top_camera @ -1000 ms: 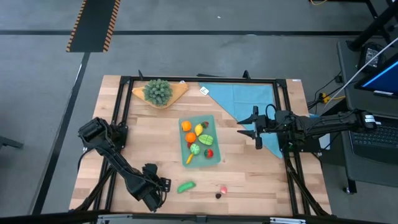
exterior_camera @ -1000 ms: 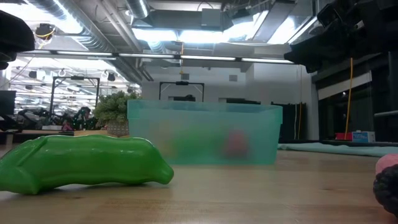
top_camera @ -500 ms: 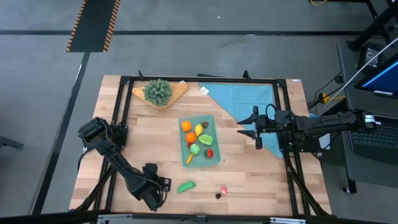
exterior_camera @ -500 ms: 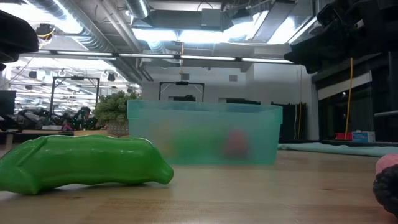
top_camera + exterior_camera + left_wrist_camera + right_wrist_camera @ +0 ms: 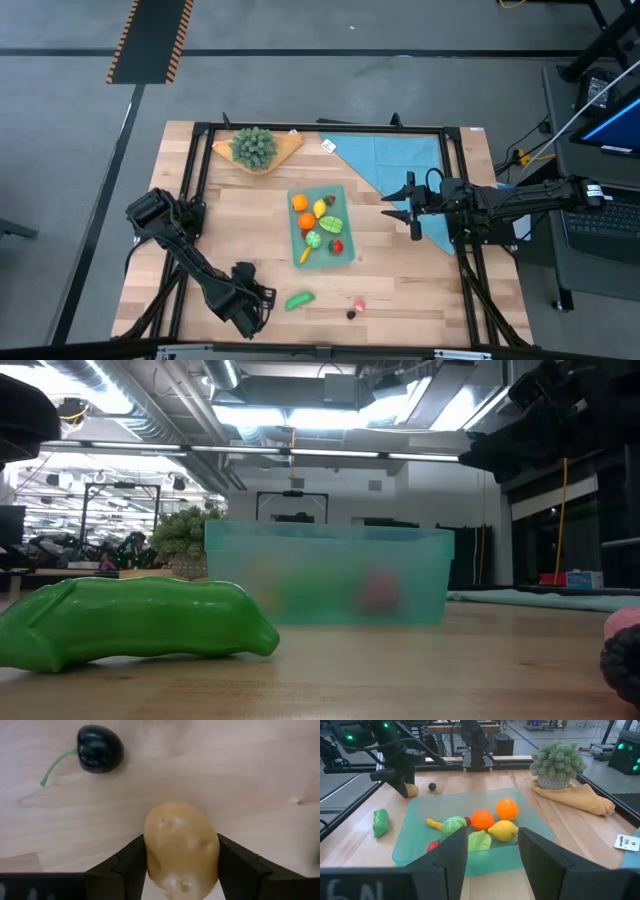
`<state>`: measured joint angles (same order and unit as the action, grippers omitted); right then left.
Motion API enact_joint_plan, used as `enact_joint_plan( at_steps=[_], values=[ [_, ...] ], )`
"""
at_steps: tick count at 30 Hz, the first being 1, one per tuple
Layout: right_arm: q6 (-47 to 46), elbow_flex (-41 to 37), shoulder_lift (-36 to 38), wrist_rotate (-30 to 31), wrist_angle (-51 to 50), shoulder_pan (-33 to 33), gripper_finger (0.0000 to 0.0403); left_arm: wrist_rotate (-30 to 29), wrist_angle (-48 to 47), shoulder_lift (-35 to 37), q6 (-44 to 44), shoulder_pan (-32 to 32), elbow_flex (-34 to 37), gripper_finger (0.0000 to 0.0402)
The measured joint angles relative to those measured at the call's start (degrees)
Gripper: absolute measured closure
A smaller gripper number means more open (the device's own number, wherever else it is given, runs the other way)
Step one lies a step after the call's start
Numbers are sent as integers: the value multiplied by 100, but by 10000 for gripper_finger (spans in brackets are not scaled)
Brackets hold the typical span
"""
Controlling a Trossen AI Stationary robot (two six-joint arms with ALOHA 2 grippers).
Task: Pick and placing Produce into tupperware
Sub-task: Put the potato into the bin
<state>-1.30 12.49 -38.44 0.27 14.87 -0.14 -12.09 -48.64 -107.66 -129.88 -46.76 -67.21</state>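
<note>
A: Where does the potato (image 5: 181, 849) lie relative to the left gripper (image 5: 252, 303)?

B: The brown toy potato sits between the two dark fingers (image 5: 131, 865), and each finger presses against one of its flanks. The left gripper is closed on the potato, low over the wooden table (image 5: 200, 235) at its near left corner. A black cherry (image 5: 99, 749) with a green stem lies on the wood just beyond the potato, apart from it.

A: How is the left arm posed?

B: It reaches from its base at the table's left edge toward the near edge, its wrist bent down to the tabletop. A green pea pod (image 5: 299, 299) lies just beside the gripper, on the side toward the table's middle.

A: And the right gripper (image 5: 401, 208)?

B: It hangs above the table beside the tupperware's right side, pointing at it, over the edge of the light-blue cloth (image 5: 400, 158). Its fingers stand apart and hold nothing.

A: Where is the tupperware (image 5: 350, 252)?

B: At the table's centre. It holds two oranges (image 5: 507, 810), a lemon (image 5: 502, 830), green leafy pieces (image 5: 453, 824) and small red items. A pink piece (image 5: 359, 303) and a small dark one (image 5: 351, 314) lie on the wood near the front edge, well apart from both grippers. A leafy green bunch (image 5: 253, 145) rests on a tan cloth (image 5: 580, 799) at the far side.
</note>
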Motion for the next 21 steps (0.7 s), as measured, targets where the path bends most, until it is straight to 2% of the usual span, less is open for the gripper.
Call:
enact_joint_plan(
  at_steps=[9,13,17,21],
  values=[
    [-9,0,2,2,19,1,227,122,-66,69,1395,15,-260,211],
    [-15,0,2,0,31,2,227,-196,-195,287,2081,26,-421,209],
    [-17,0,2,2,31,1,227,-981,-414,634,2668,22,-499,212],
    [-25,0,2,2,30,2,227,-2118,-673,1021,3240,-51,-502,213]
  ],
)
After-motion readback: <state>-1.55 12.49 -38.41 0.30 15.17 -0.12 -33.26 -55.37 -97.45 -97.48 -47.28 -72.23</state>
